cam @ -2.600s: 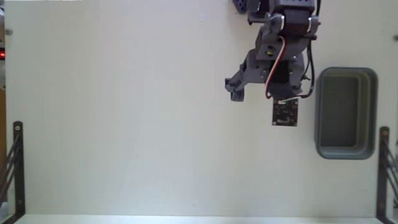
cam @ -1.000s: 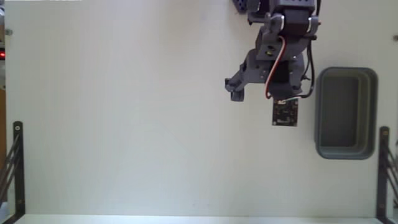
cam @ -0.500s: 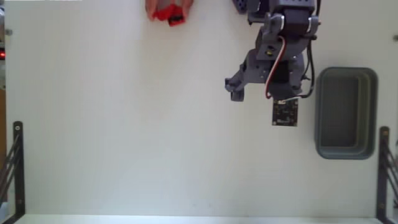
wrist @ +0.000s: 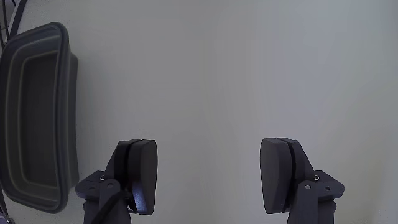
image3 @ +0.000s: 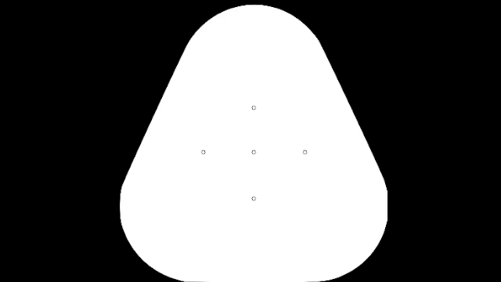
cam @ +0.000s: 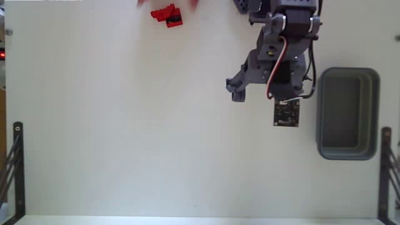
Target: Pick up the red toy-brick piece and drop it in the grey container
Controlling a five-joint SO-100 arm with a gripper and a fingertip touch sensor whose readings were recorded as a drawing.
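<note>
Fixed view showed the pale tabletop bare but for three things. Largest was the grey container, which sat just beside the end effector on its right in that view, and which ran down the left edge of the wrist view, empty inside. The end effector hung above bare tabletop with its two pads spread wide and nothing between them. Smallest was the red toy-brick piece, lying well apart from the end effector, up and to the left of it in the fixed view, close to the top edge and outside the wrist view altogether.

The step in hand looked like the reach. Done well, it would have swung the end effector toward the piece with the pads kept wide, straddled its lumpy outline squarely, descended until the tips nearly met the tabletop, and only then closed.
</note>
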